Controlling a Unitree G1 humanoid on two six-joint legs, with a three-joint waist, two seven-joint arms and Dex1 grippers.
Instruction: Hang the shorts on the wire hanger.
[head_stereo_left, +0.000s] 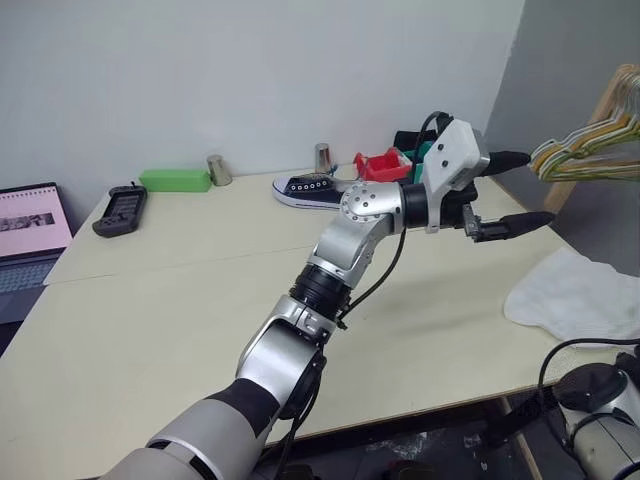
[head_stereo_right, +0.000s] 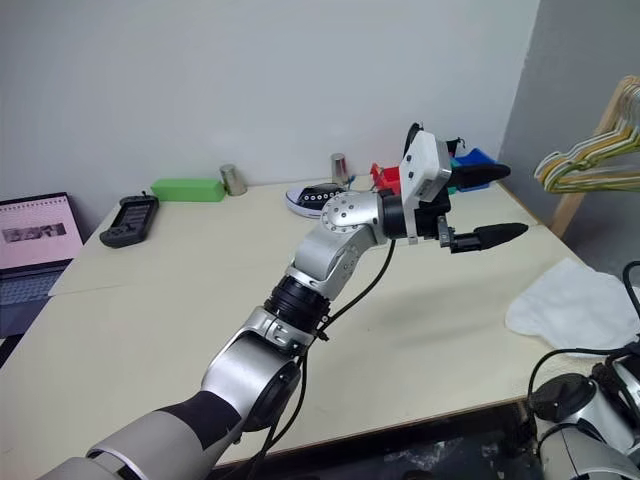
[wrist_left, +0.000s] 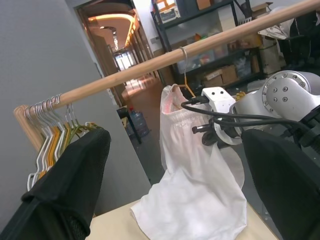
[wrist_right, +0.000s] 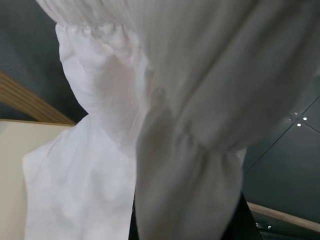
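We see the shorts hanging from the wire hanger on the wooden rail, hem trailing onto the desk's right edge; our left pincer gapes empty, right pincer closed

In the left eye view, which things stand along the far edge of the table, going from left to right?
laptop → black handset → green box → metal cup → sneaker → red bin
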